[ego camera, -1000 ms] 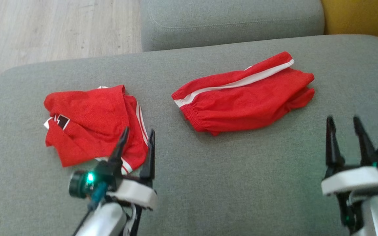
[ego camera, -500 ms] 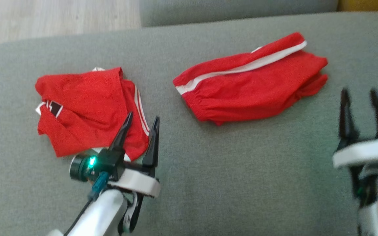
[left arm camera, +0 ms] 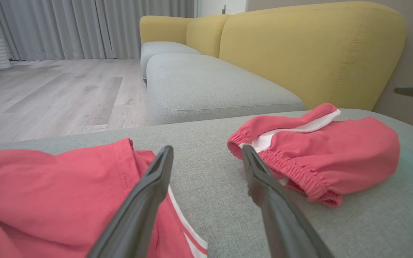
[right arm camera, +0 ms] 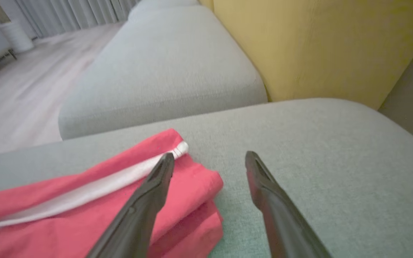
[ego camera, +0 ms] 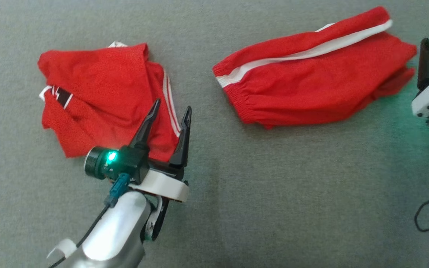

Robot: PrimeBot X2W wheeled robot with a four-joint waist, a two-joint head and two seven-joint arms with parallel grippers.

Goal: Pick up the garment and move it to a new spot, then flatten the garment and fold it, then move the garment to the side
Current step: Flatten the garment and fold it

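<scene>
Fingers [left arm camera: 145, 200] apart on both: left gripper [ego camera: 172, 104] over edge of crumpled red garment [ego camera: 102, 93], right gripper [right arm camera: 209, 156] beside folded red shorts [ego camera: 311, 85]

My left gripper [ego camera: 172, 105] hangs well to the left of the striped shorts [ego camera: 311, 74]. Its jaws are spread wide and empty, and its fingers point away from me, tilted slightly toward the shorts. My pale left forearm [ego camera: 114, 230] rises from below, a green light glowing on its wrist camera [ego camera: 99, 163]. My right gripper [right arm camera: 209, 154] sits at the shorts' right end, jaws wide apart and empty, with one finger before the hem and the other past it.
</scene>
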